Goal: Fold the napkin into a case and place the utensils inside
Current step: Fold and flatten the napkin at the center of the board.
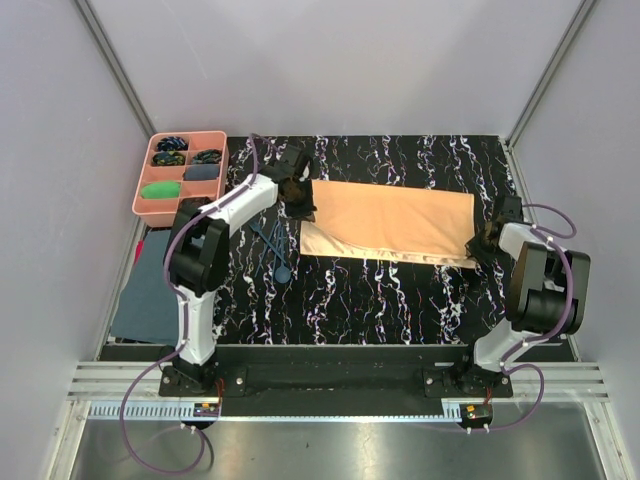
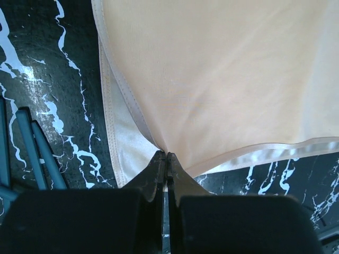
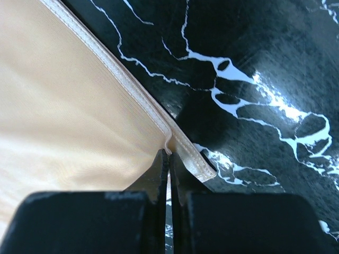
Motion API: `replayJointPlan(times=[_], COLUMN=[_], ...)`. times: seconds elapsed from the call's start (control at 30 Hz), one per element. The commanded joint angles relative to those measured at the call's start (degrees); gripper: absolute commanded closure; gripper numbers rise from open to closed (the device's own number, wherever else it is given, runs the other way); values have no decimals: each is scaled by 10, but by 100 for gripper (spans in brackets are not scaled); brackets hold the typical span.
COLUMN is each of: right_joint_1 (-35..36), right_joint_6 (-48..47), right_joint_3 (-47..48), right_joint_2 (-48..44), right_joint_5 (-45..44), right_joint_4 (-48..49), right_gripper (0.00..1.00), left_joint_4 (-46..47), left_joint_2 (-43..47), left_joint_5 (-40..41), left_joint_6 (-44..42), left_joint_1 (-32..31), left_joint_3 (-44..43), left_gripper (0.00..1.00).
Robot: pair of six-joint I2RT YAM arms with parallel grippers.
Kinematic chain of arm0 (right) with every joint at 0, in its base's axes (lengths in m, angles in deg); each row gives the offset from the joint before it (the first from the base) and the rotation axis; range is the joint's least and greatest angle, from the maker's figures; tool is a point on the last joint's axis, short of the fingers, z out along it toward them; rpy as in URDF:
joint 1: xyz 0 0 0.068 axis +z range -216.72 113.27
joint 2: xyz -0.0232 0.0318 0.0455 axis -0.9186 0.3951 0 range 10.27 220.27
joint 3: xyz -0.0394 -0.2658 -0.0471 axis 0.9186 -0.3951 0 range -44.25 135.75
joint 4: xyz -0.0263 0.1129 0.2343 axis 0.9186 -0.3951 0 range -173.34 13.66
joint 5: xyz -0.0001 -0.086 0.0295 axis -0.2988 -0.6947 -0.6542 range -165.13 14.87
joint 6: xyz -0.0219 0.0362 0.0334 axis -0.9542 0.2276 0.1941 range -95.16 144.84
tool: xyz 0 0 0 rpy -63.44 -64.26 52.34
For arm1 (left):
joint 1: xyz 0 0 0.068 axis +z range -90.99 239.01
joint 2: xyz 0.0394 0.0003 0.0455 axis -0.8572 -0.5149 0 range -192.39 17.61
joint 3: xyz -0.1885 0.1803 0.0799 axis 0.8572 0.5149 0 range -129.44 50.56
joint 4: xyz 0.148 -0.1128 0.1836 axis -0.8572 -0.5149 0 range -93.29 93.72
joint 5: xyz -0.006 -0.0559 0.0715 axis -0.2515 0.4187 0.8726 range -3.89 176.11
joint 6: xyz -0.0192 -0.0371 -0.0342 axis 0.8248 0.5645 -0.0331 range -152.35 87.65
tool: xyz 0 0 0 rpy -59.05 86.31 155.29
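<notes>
You had the napkin [image 1: 390, 220] lying as a long peach-orange rectangle across the middle of the black marbled tabletop [image 1: 400, 290], towards its far side. It looked folded over once: a paler under layer showed along the near edge and at the left end, so the two layers were not quite square with each other.

Your left jaws were pinched shut on the top layer's near left corner. In the left wrist view the top layer [image 2: 212, 79] drew up to the closed tips while the lower hem lay flat beside them. Your right jaws were closed on the hem at the near right corner, where the edge [image 3: 159, 124] puckered into the tips.

By my reading, you were early to midway through the folding. One fold looked nearly made, but the cloth was too wide to count as a case, and the top layer's corners were still gripped to lay that fold down.

The utensils [image 1: 272, 250] lay on the tabletop just left of the napkin, near your left arm, apart from the cloth. None was inside, so the narrowing folds and all the loading were left to do.
</notes>
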Motion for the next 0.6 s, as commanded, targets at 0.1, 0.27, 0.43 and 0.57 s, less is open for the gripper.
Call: replayJointPlan(times=[0.1, 0.27, 0.43, 0.57], right_joint_1=[-3, -3, -3, -3], right_joint_6=[-13, -18, -31, -34], right_joint_3=[41, 39, 30, 22], right_joint_2=[-50, -78, -96, -89], right_joint_5=[3, 8, -4, -5], right_joint_4=[-58, -73, -84, -84], right_gripper=[100, 100, 100, 100], left_joint_4=[8, 11, 14, 24], left_joint_2=[65, 73, 95, 105], left_joint_5=[-17, -11, -6, -7], left_joint_6=[3, 0, -1, 2], left_joint_1=[-9, -9, -9, -10], left_joint_3=[16, 49, 76, 98], left_gripper=[100, 100, 100, 100])
